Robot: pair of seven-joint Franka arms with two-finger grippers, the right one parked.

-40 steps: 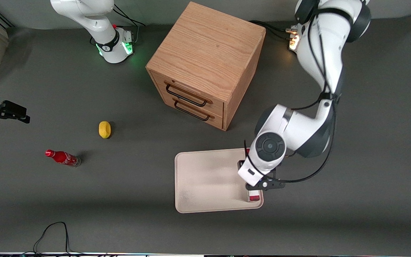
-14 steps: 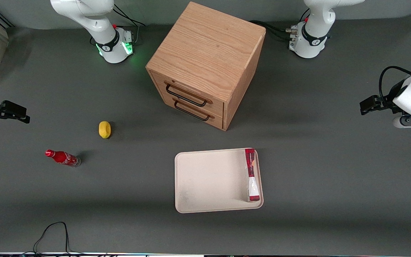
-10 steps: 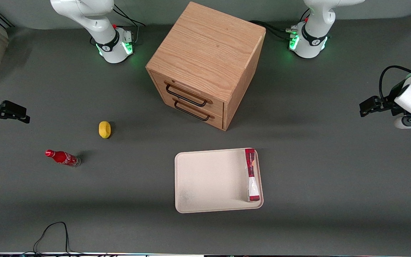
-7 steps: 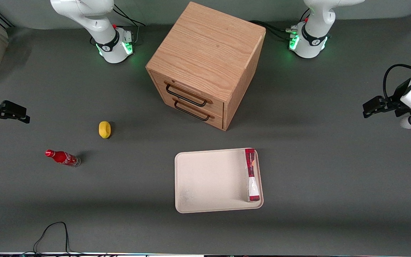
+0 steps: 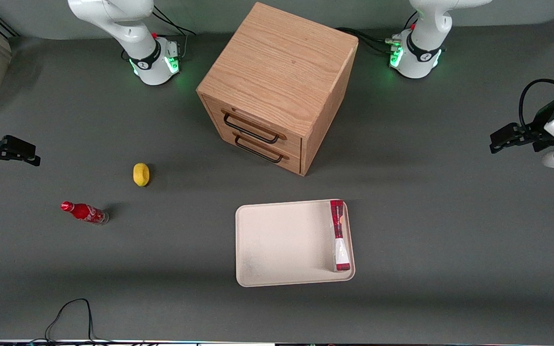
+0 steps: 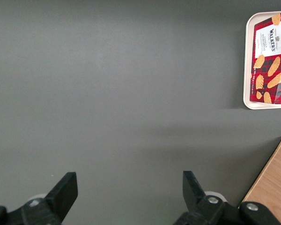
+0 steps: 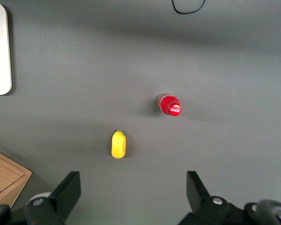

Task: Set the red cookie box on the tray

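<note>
The red cookie box (image 5: pixel 339 235) stands inside the pale tray (image 5: pixel 282 242), along the tray's short side toward the working arm's end of the table. The left wrist view shows the red cookie box (image 6: pixel 273 58) on its long narrow edge with cookie printing, resting in the tray (image 6: pixel 249 65). My gripper (image 5: pixel 498 139) hangs at the working arm's end of the table, well away from the tray and above bare table. Its fingers (image 6: pixel 65 190) stand wide apart, open, with nothing between them; the gripper (image 6: pixel 129 187) faces grey tabletop.
A wooden two-drawer cabinet (image 5: pixel 279 86) stands farther from the front camera than the tray. A yellow lemon-like object (image 5: pixel 141 174) and a small red soda bottle (image 5: pixel 84 212) sit toward the parked arm's end. A black cable (image 5: pixel 70 315) loops near the front edge.
About three seconds ago my gripper was over the box at the tray; it has since let go and withdrawn to the working arm's end. Over the last second it only drifted slightly.
</note>
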